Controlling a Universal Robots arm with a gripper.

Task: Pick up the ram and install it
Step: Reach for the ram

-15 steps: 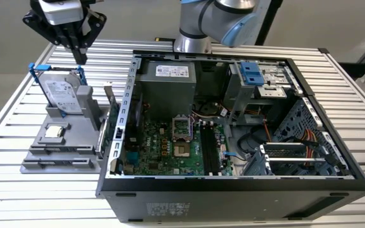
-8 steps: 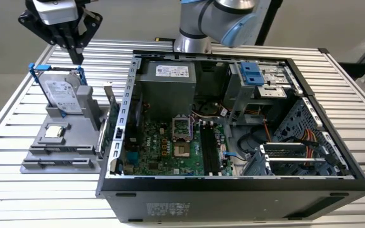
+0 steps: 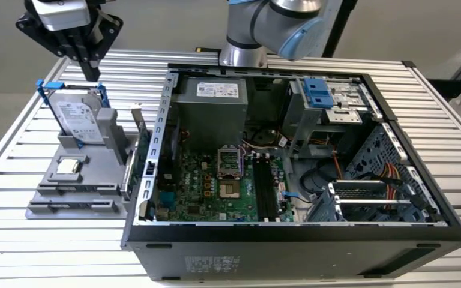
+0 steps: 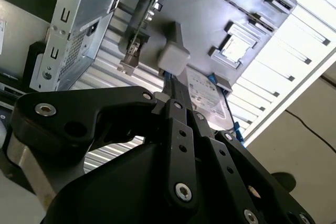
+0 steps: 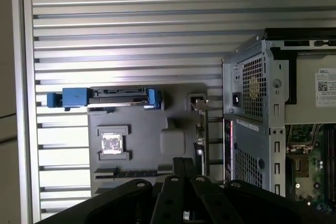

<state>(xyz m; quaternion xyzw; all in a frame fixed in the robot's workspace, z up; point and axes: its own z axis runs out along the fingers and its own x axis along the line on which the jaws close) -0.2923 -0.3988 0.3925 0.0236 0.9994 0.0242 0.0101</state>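
The end effector [image 3: 93, 73] hangs above the hard drive [image 3: 78, 120] standing in the grey holder [image 3: 98, 180] on the desk [image 3: 54, 252] — fingers drawn narrow, nothing between them. The ram [image 5: 142, 173] sits on edge in the holder's long slot, at the end opposite the drive — apart from the open computer case [image 3: 295, 246].

lab: robot arm [image 3: 272, 24], slatted bench [image 3: 54, 252]
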